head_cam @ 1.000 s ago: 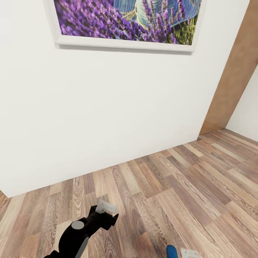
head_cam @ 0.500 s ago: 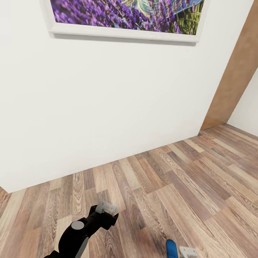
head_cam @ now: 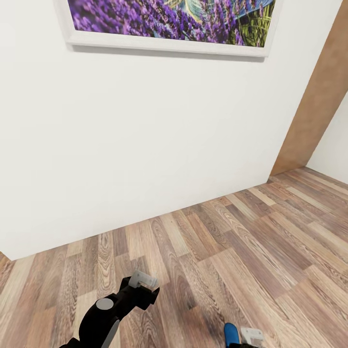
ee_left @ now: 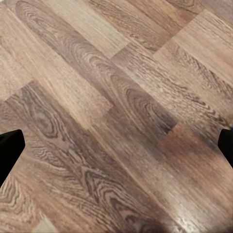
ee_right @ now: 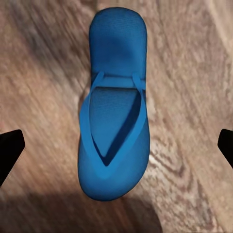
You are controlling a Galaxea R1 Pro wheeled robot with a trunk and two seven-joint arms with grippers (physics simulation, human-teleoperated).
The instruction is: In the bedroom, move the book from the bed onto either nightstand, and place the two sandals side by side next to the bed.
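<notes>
The view tips down a little, so the lavender picture (head_cam: pixel 164 24) sits higher, and the right gripper (head_cam: pixel 251 335) with its blue sandal (head_cam: pixel 231 334) shows further up.

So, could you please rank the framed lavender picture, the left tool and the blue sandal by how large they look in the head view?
1. Framed lavender picture, largest, though cropped at the top edge.
2. Left tool, with its black arm.
3. Blue sandal, smallest; only its tip shows at the bottom edge, so its true size is unsure.

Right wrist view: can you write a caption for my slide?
A blue sandal lies flat on the wood-plank floor, between the open right tool's dark fingertips.
</notes>
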